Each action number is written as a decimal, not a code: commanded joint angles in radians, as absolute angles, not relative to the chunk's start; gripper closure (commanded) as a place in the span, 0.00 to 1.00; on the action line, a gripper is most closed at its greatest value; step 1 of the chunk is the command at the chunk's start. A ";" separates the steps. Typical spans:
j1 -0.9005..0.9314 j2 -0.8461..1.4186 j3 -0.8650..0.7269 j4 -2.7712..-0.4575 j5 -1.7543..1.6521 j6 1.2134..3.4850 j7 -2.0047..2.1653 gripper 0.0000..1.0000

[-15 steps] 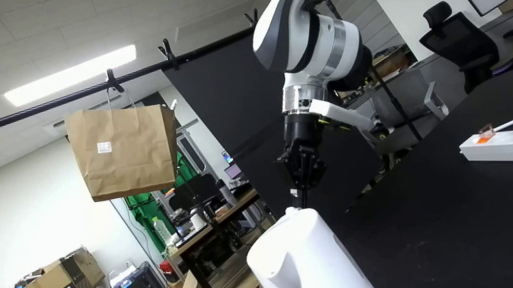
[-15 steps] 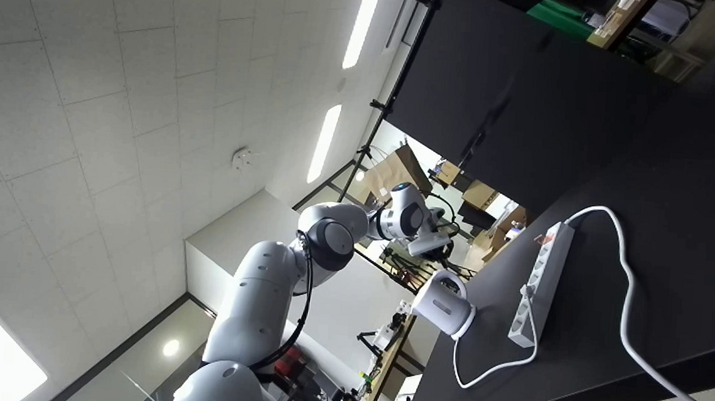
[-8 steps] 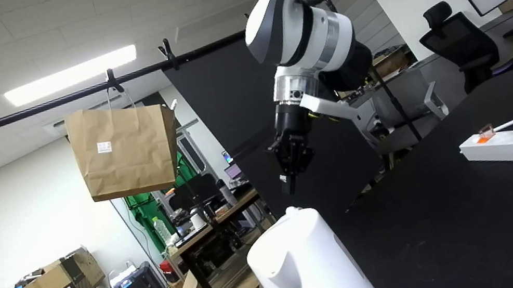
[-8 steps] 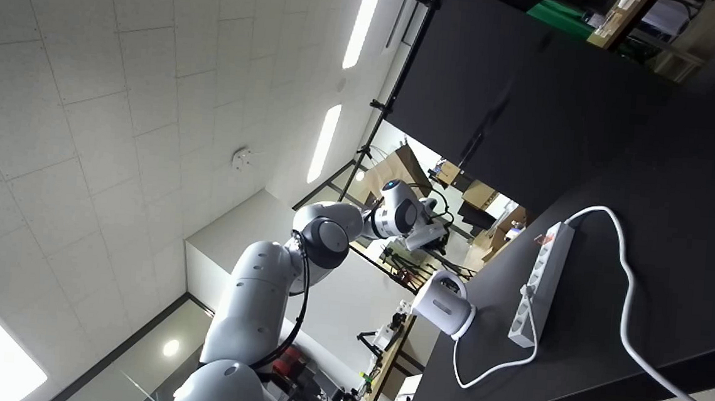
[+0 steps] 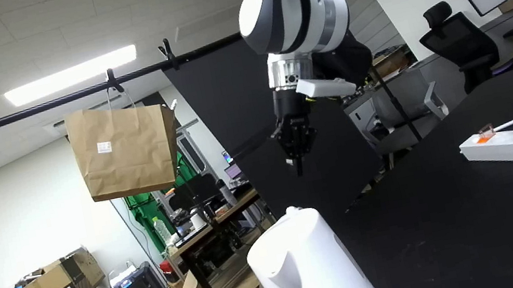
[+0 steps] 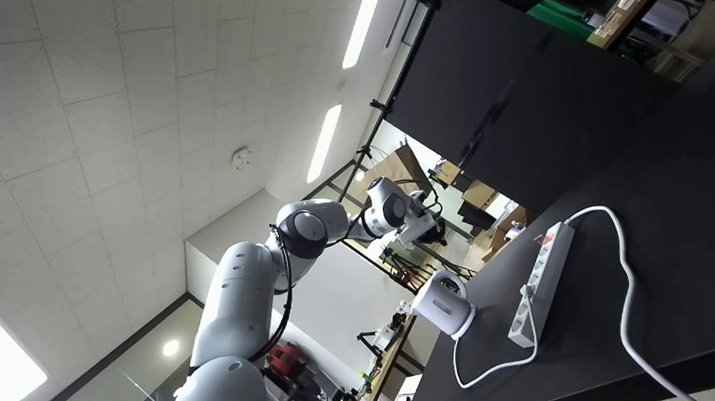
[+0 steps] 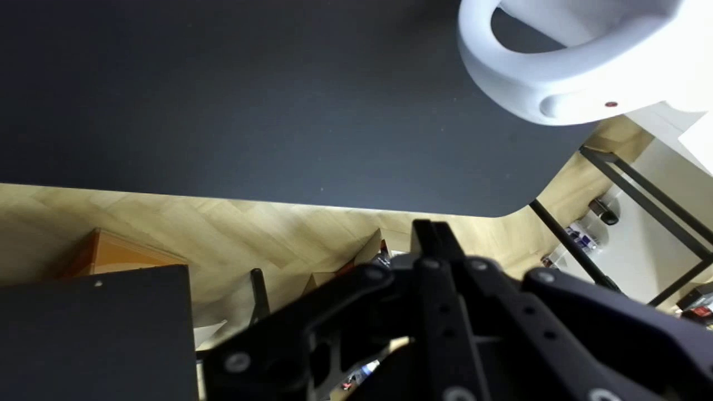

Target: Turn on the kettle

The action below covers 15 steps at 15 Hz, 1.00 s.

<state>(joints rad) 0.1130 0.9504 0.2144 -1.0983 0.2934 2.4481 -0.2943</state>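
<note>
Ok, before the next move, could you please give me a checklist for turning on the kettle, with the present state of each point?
1. Kettle standing on its base: ok.
2. Kettle cord plugged into the power strip: ok.
3. Power strip has current: cannot tell; its own cord runs out of the picture.
4. Hand shut, likely good for a press: ok.
5. Hand lined up with the handle: not ok; in the wrist view the handle lies up and to the right of it.
6. Kettle not already on: cannot tell; the red mark does not settle it.
</note>
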 commanded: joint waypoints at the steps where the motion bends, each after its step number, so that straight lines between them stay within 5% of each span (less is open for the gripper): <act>1: 0.115 0.802 0.191 -1.308 0.243 2.513 -0.200 1.00; 15: 0.096 0.462 0.137 -1.809 0.213 2.561 -0.097 1.00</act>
